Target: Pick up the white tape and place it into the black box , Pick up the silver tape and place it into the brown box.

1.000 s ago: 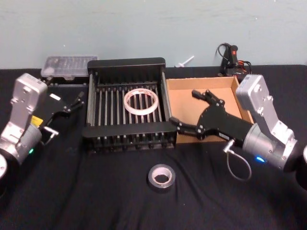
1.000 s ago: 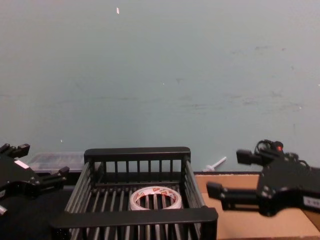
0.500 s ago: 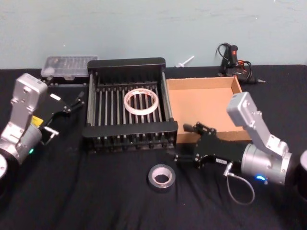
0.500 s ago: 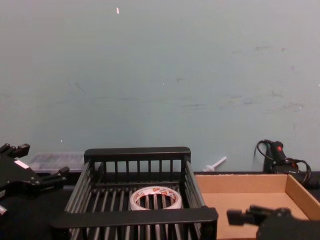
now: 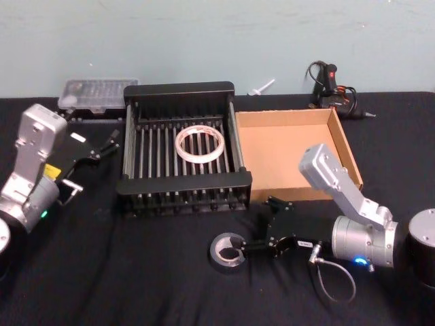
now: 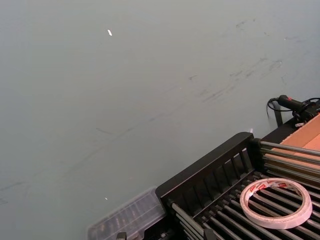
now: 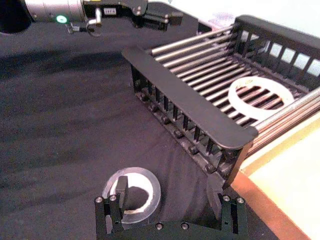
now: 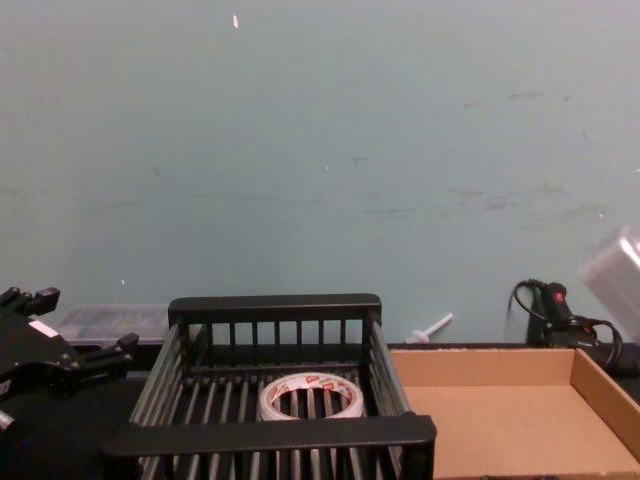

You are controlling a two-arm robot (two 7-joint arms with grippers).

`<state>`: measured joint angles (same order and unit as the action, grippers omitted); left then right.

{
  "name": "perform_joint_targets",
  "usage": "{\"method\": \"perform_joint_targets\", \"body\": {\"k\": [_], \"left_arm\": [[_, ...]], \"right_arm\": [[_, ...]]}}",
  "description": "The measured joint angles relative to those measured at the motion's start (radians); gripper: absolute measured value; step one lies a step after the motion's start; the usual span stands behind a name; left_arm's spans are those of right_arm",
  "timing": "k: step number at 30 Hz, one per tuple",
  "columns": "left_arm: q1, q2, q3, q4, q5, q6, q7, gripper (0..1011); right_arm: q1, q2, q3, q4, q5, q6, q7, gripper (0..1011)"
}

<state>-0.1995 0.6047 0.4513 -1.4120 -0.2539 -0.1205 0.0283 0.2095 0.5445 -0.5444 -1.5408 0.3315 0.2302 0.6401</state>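
Right end effector [image 5: 253,225] lowered from brown box [image 5: 292,155] onto silver tape [image 5: 228,252].

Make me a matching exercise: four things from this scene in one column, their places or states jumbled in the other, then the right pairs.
Things:
1. white tape
2. silver tape
3. brown box
4. left gripper

Places or states:
A. on the black cloth, one jaw of the right gripper in its centre hole
B. holds nothing yet
C. lying flat in the black box
D. idle beside the crate's left wall

Pairs: 1-C, 2-A, 3-B, 4-D
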Motion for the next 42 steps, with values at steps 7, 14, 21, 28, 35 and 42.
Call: {"method": "perform_joint_targets", "body": {"k": [7, 14, 21, 28, 35, 42], "left_arm": [[0.0, 0.0, 0.0, 0.0, 0.0, 0.0, 0.0, 1001], [0.0, 0.0, 0.0, 0.0, 0.0, 0.0, 0.0, 1001], [0.0, 0.0, 0.0, 0.0, 0.0, 0.0, 0.0, 1001], [0.0, 0.0, 0.0, 0.0, 0.0, 0.0, 0.0, 1001], [0.0, 0.0, 0.0, 0.0, 0.0, 0.0, 0.0, 1002], [0.0, 0.0, 0.0, 0.0, 0.0, 0.0, 0.0, 1001]], "right_arm": [[0.032, 0.002, -0.038, 0.014, -0.004, 0.031, 0.0, 1002], [0.066, 0.0, -0.076, 0.03, -0.014, 0.061, -0.001, 1002], [0.093, -0.007, -0.102, 0.046, -0.022, 0.086, -0.008, 1002], [0.105, -0.013, -0.113, 0.055, -0.027, 0.095, -0.015, 1002], [0.116, -0.022, -0.125, 0.064, -0.037, 0.104, -0.025, 1002], [0.116, -0.022, -0.127, 0.065, -0.04, 0.104, -0.027, 1002]]}}
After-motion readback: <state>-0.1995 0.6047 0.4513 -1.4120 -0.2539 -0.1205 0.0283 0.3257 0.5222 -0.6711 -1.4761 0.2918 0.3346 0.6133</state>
